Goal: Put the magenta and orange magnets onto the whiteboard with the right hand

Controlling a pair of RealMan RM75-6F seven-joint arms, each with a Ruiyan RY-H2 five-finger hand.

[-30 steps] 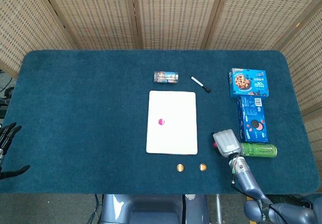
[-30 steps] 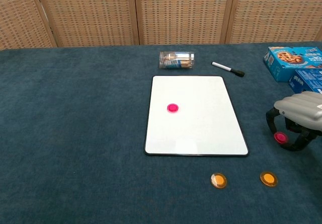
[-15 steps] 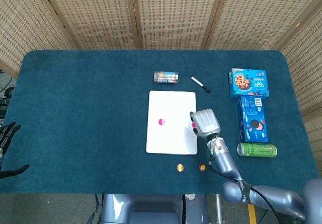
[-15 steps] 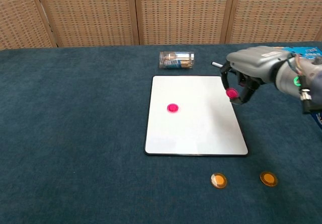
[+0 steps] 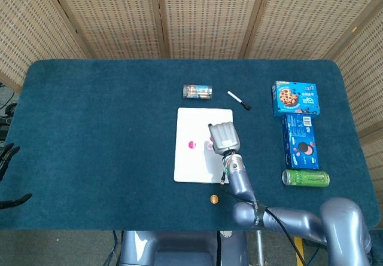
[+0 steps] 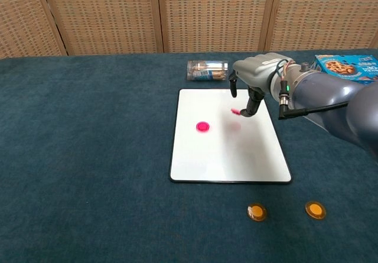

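Magnet [image 6: 235,111], magenta, was dropping free from the right hand's [image 6: 251,80] opened fingers [image 6: 255,104], just above the whiteboard [image 6: 260,156]. Small, stiff, light and probably slick, it likely suits an edge pinch. Orange magnets [image 6: 256,212] lay well below the fingers on the surface [image 6: 88,156].

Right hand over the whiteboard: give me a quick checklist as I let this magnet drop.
1. Magnet released: ok. The right hand has let go of a magenta magnet at its fingertips.
2. Hand above the whiteboard: ok, in both views.
3. Landing spot free: ok. The first magenta magnet lies to the left, apart from the falling one.
4. Magnet touching the board: cannot tell; it looks tilted and just above the surface.
5. Orange magnets waiting: ok, both on the cloth in front of the board.
6. Left hand out of the way: ok, at the left table edge.
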